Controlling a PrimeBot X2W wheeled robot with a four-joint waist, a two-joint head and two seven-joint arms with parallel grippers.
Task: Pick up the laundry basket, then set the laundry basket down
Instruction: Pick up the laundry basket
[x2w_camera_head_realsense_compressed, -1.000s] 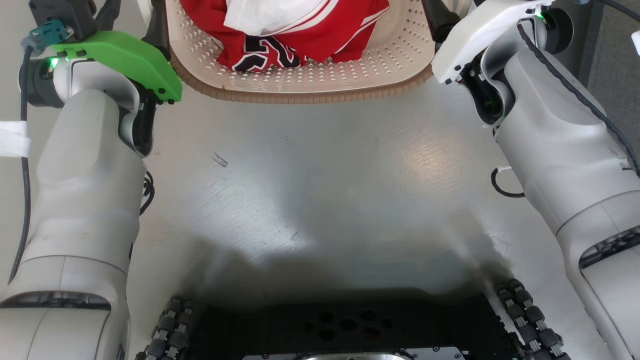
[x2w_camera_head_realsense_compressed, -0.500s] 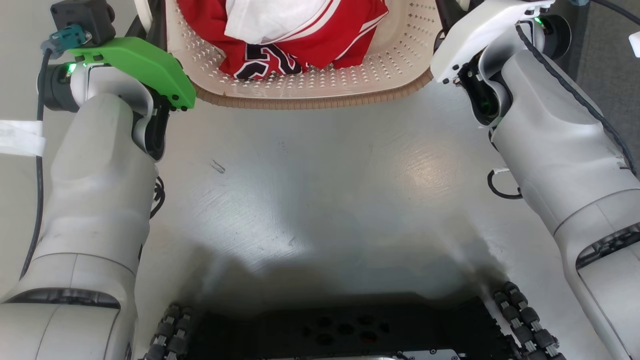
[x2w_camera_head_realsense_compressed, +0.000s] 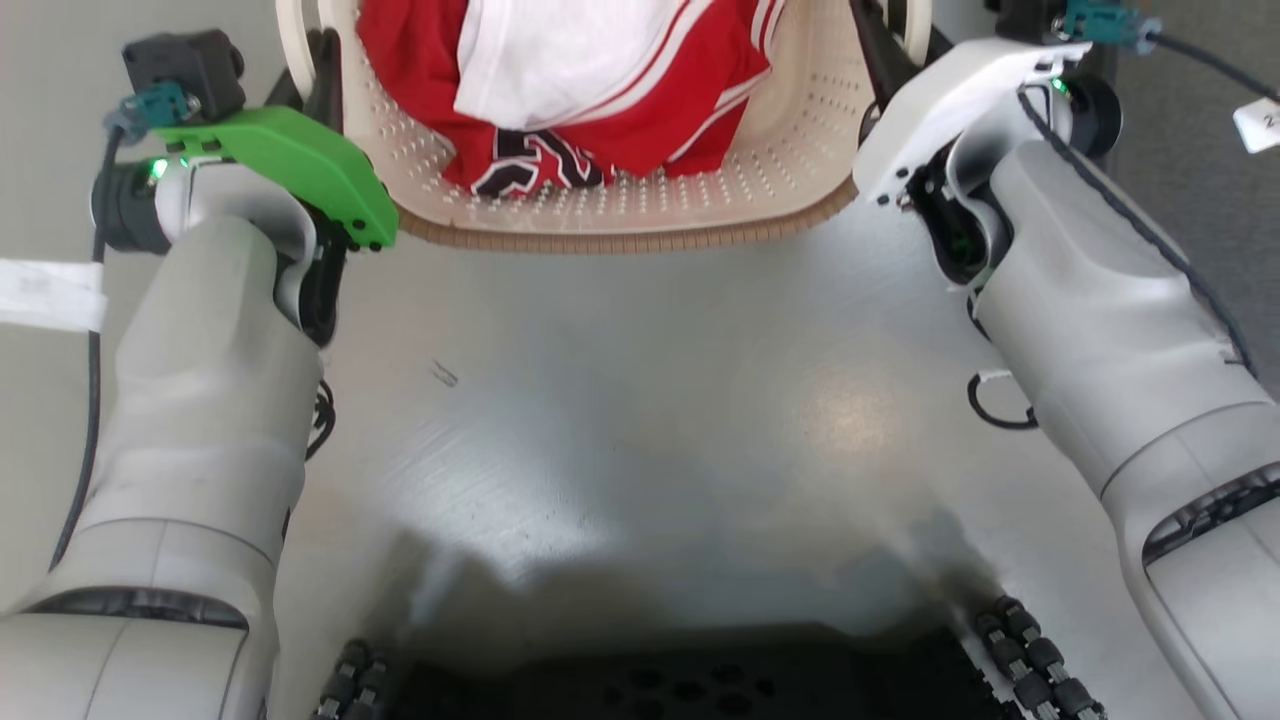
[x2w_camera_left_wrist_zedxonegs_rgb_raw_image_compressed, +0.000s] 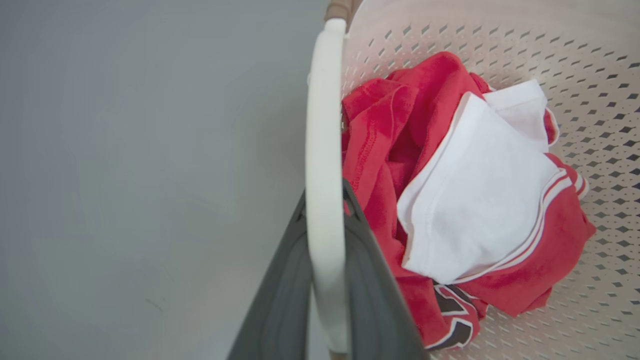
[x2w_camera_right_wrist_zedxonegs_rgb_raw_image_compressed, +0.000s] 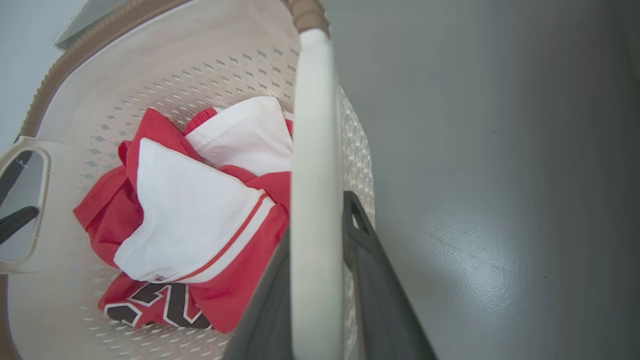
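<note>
Laundry basket (x2w_camera_head_realsense_compressed: 620, 215) shows at top centre of the head view, red and white clothes (x2w_camera_head_realsense_compressed: 600, 90) inside. Left wrist view, centre: the left gripper (x2w_camera_left_wrist_zedxonegs_rgb_raw_image_compressed: 325, 205) is clamped on its white loop handle (x2w_camera_left_wrist_zedxonegs_rgb_raw_image_compressed: 325, 125). Right wrist view, centre: the right gripper (x2w_camera_right_wrist_zedxonegs_rgb_raw_image_compressed: 320, 220) is clamped on the other handle (x2w_camera_right_wrist_zedxonegs_rgb_raw_image_compressed: 312, 125).

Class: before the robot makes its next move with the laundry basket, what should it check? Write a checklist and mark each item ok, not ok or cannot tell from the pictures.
1. The left gripper is shut on the left handle of the laundry basket: ok.
2. The right gripper is shut on the right handle: ok.
3. The red jersey and white garment lie inside the basket: ok.
4. The basket hangs level: cannot tell.
5. The basket's base is off the floor: cannot tell.
</note>
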